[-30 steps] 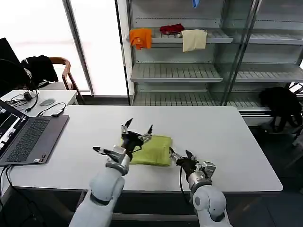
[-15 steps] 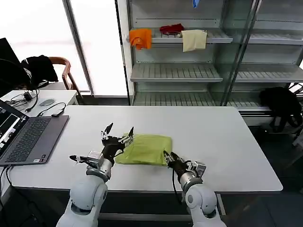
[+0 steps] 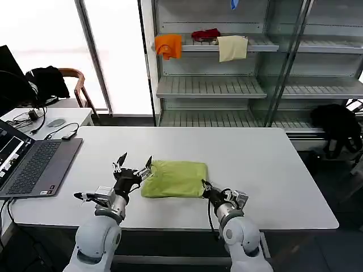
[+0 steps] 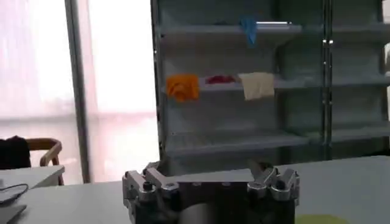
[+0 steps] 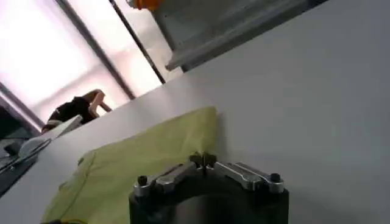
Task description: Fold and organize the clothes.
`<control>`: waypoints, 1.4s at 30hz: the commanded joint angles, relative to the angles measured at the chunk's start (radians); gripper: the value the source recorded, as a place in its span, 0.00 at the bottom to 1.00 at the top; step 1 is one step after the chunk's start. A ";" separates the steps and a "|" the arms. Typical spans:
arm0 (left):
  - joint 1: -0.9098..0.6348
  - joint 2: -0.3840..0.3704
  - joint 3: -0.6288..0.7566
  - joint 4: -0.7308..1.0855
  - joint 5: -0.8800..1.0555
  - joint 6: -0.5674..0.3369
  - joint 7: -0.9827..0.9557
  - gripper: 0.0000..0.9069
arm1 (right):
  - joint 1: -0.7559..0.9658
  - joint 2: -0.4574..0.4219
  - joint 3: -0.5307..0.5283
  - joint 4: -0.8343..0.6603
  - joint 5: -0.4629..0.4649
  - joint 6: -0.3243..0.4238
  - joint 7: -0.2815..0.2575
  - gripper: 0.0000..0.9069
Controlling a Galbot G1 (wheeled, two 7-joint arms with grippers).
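Observation:
The lime yellow-green T-shirt (image 3: 173,178) lies folded in a flat rectangle near the front of the white table (image 3: 266,164). My left gripper (image 3: 135,165) hovers just off its left edge, fingers spread open and empty. In the left wrist view the left gripper (image 4: 207,175) stands wide apart, and a sliver of the shirt (image 4: 317,219) shows beside it. My right gripper (image 3: 205,186) sits at the shirt's front right corner. Seen from the right wrist, the right gripper (image 5: 204,159) has its tips pressed together, with the shirt (image 5: 140,164) lying just beyond them.
An open laptop (image 3: 34,164) rests on the table's left end, cables behind it. Metal shelving (image 3: 212,85) stands behind the table, holding orange (image 3: 168,45), red (image 3: 205,34) and cream (image 3: 232,47) cloths. A chair with black garments (image 3: 48,79) is at far left.
My left arm has drawn back leftward off the shirt and lowered. The shirt has settled into a flat folded rectangle. My right gripper stays at its front right corner.

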 commanded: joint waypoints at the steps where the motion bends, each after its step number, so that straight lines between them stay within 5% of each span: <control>1: 0.027 0.003 -0.021 -0.007 -0.007 -0.002 0.006 1.00 | 0.000 -0.022 0.029 0.015 0.014 -0.002 0.001 0.00; 2: 0.029 0.002 -0.021 -0.006 -0.006 -0.002 0.006 1.00 | -0.009 -0.023 0.028 0.022 0.008 -0.003 0.002 0.00; 3: 0.030 0.000 -0.022 -0.004 -0.004 -0.003 0.006 1.00 | -0.016 -0.024 0.027 0.027 -0.003 -0.003 -0.004 0.21; 4: 0.031 -0.001 -0.022 -0.003 -0.004 -0.003 0.006 1.00 | -0.022 -0.024 0.027 0.030 -0.013 -0.003 -0.010 0.92; 5: 0.033 -0.002 -0.022 -0.002 -0.004 -0.003 0.006 1.00 | -0.034 -0.025 0.026 0.037 -0.040 -0.002 -0.020 1.00; 16: 0.078 0.029 -0.071 -0.012 -0.074 0.009 0.013 1.00 | -0.152 -0.099 0.123 0.257 -0.363 0.009 -0.162 1.00; 22: 0.073 0.077 -0.094 0.028 -0.082 -0.037 0.030 1.00 | -0.166 -0.212 0.222 0.263 -0.350 0.035 -0.180 1.00; 26: 0.049 0.104 -0.123 0.068 -0.109 -0.066 0.037 1.00 | -0.156 -0.262 0.244 0.230 -0.347 0.048 -0.140 1.00; 32: 0.041 0.122 -0.145 0.074 -0.123 -0.025 0.035 1.00 | -0.171 -0.284 0.233 0.225 -0.465 0.094 -0.148 1.00; 42: 0.040 0.113 -0.149 0.093 -0.110 -0.022 0.019 1.00 | -0.164 -0.294 0.232 0.232 -0.512 0.023 -0.188 1.00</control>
